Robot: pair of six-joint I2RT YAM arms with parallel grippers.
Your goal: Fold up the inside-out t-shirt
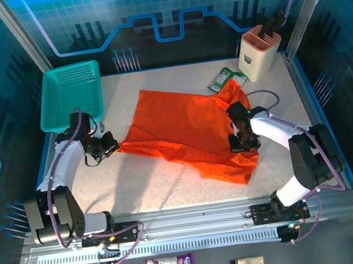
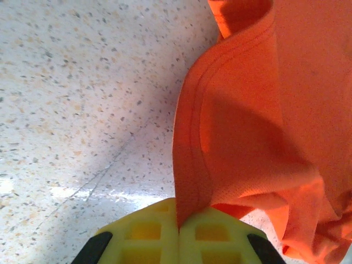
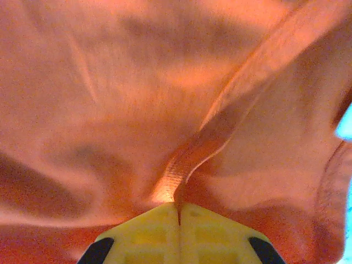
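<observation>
Left wrist view: pinches a stitched hem of the inside-out t-shirt (image 2: 247, 143) between the left fingers (image 2: 148, 234), pressed together on the cloth, well above the speckled surface (image 2: 82, 82). Leaves the rest sagging to the right in loose folds.

Right wrist view: clamps a seamed ridge of cloth between the right fingers (image 3: 212, 228), shut tight on it. Cannot tell whether one layer or several.

Top view: holds the t-shirt crumpled across the middle of the surface, left fingers at its left corner, right fingers on its right side, short of the near-right tip.

Likely trouble: slipping out of either narrow pinch if drawn apart too hard, thin cloth giving little purchase. Bunching or a skewed fold if the right grip carries extra layers. Snagging the teal basket (image 1: 49, 103), just behind the left arm, on any swing to the far left. Brushing the green packet (image 1: 225, 79) or the beige holder (image 1: 258, 53) on a pull to the far right.

Open room: bare surface near and to the left of the shirt.
</observation>
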